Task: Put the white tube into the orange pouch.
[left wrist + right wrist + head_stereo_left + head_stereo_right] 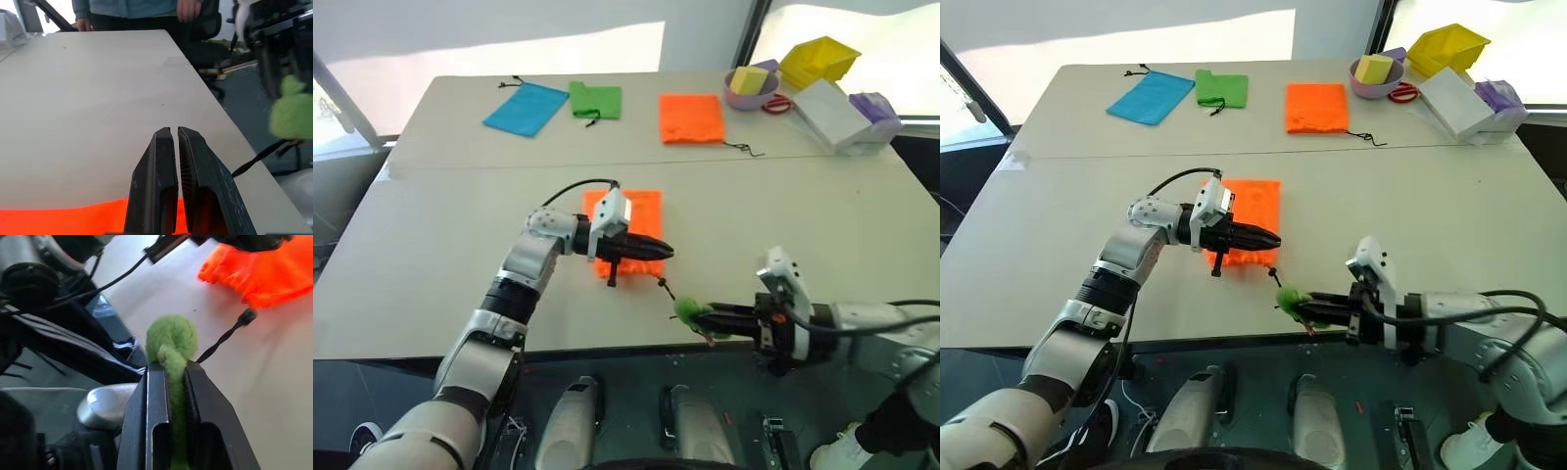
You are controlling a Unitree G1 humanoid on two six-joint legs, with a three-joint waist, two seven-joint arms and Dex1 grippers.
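— Centre frame: left hand (pixel 651 249) clenched above the orange pouch (pixel 644 208), which lies flat on the desk (pixel 822 225). Why?

— Unclear. Lower right: right hand (pixel 703 318) clamped on the green plush thing, cord taut.

— White tube?

— Not visible; possibly already inside.

Before you, the pouch (pixel 628 223) lies mid-table (pixel 822 225) under the left gripper (pixel 658 249); the green plush thing sits right, at the near edge, in the right gripper (pixel 705 317).
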